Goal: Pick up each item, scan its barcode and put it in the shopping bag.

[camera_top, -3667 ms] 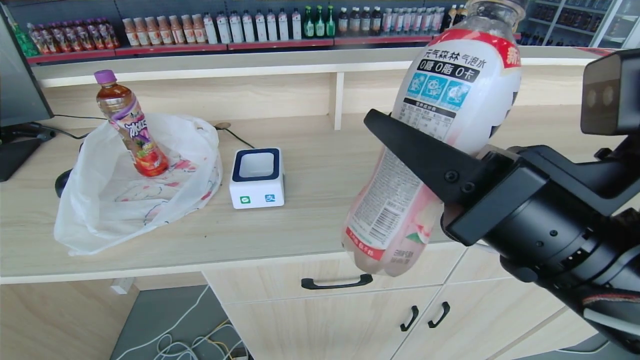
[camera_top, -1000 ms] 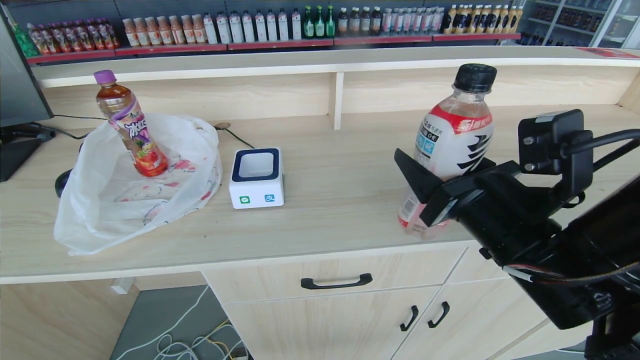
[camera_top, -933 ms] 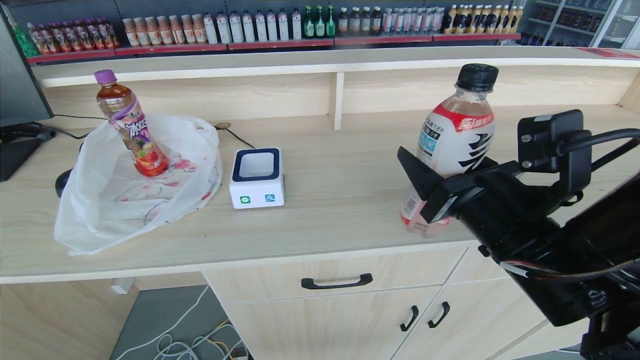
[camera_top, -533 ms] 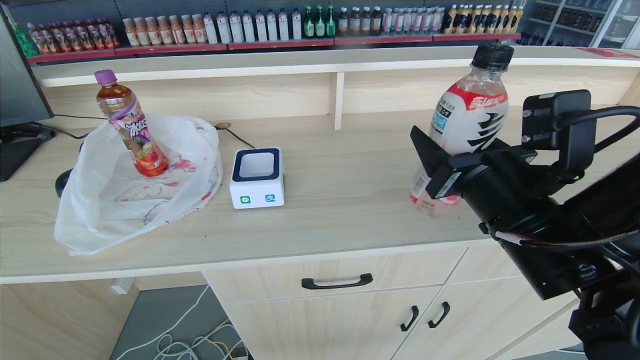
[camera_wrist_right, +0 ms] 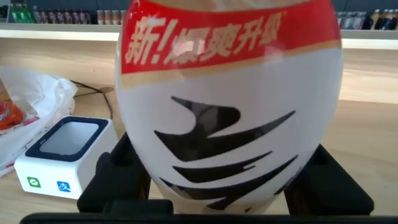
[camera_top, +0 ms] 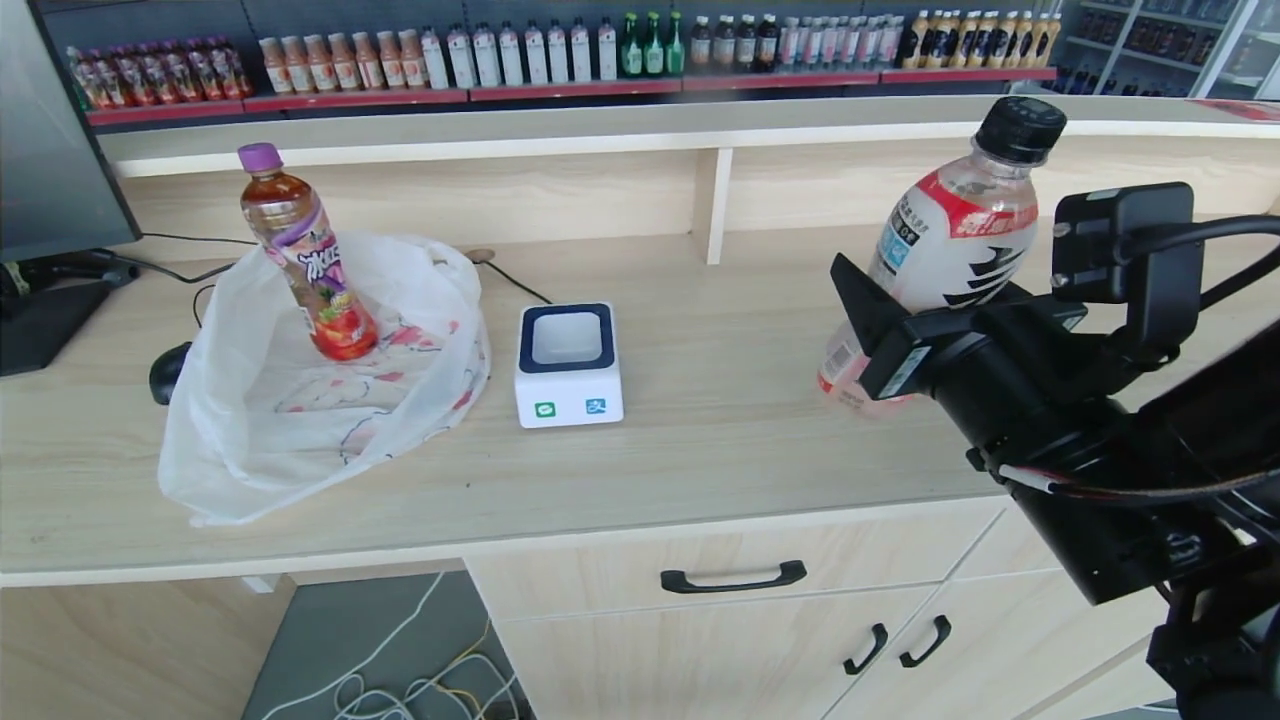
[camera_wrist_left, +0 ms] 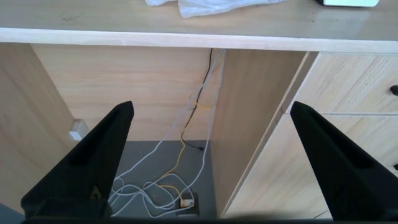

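Leaning over right side of pale wooden counter (camera_top: 720,440), clear plastic bottle with black cap (camera_top: 950,240) is squeezed by right gripper (camera_top: 925,320). Mid-counter, white box scanner (camera_top: 568,365) is set. In white plastic shopping bag (camera_top: 290,420) at left, brown tea bottle with purple cap (camera_top: 305,255) is stood. Below counter, left gripper (camera_wrist_left: 208,162) is held spread wide.

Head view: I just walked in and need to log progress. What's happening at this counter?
The right gripper has its jaws shut on a black-capped bottle, holding it tilted over the right side of the counter, well away from the white scanner box. A purple-capped tea bottle already stands in the open shopping bag on the left. The left gripper hangs open below the counter's edge, holding nothing.
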Available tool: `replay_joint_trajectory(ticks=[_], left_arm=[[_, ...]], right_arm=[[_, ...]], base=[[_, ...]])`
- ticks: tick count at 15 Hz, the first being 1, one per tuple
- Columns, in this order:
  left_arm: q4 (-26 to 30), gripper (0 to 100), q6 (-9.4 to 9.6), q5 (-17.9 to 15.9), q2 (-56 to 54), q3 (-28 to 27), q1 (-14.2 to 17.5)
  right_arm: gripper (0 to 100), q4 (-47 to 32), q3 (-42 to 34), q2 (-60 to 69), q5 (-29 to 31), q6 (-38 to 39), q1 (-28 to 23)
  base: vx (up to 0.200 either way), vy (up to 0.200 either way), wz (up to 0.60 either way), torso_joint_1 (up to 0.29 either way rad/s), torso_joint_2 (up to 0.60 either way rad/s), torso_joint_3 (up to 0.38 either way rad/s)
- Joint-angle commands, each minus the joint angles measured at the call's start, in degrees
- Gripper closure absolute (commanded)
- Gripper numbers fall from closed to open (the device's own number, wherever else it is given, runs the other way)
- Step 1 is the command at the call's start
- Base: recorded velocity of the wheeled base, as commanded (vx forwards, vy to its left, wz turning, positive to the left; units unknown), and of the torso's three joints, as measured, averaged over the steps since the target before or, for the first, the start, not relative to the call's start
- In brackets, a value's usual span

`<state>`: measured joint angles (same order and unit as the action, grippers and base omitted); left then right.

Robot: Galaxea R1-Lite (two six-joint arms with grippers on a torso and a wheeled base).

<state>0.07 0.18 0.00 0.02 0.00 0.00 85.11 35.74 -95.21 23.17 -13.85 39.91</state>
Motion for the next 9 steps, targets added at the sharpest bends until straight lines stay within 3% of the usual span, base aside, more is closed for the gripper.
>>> replay_joint_trajectory(ticks=[1,9], left_arm=[[0.01,0,-0.01,0.00,0.06,0.00,0.00],[0.01,0,-0.09,0.00,0.06,0.00,0.00]], right_arm=[[100,-0.12,-0.32,0.29,0.03,0.05,-0.01],[100,2.69,-1.64,0.37,0.03,-1.18,0.43]], base=[[0.000,0.200,0.00,-0.007,0.00,0.007],[0.000,0.200,0.00,0.002,0.00,0.002]])
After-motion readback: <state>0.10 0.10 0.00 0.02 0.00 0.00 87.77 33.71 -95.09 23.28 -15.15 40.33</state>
